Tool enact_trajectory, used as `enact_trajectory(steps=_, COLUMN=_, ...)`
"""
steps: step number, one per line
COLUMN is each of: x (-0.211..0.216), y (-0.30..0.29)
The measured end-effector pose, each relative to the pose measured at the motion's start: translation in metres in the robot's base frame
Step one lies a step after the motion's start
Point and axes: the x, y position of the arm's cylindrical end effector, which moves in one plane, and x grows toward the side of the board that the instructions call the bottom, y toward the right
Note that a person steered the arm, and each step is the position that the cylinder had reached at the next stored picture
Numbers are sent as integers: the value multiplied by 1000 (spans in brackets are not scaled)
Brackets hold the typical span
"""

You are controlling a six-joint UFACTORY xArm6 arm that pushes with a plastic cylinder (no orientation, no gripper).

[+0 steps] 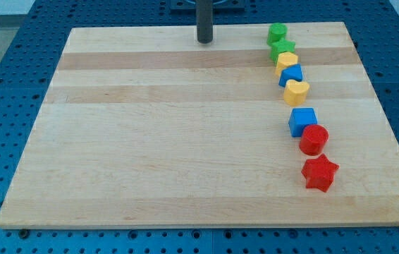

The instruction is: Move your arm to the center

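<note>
My tip (204, 41): at the surface's (150, 141) top edge, well left of the green block (277, 32).
Centre: straight toward the view's bottom, bare wood.
Fingers: none; a bare rod, holding nothing.

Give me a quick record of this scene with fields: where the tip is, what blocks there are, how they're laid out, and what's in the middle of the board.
tip: my tip at the board's top edge, near the middle, left of the blocks, touching none
board: wooden board
blocks: eight, in a line down the view's right
top to bottom: green block, green star, yellow block, blue block, yellow heart, blue cube, red block, red star
centre: bare wood
</note>
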Motion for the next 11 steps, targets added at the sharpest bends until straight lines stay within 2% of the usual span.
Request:
enact_trajectory(steps=3, x=-6, y=6)
enact_trajectory(steps=4, x=-32, y=40)
enact_trajectory(steps=5, x=-41, y=80)
enact_trajectory(steps=7, x=-41, y=83)
enact_trajectory(steps=9, x=-42, y=139)
enact_trajectory(steps=11, x=-39, y=152)
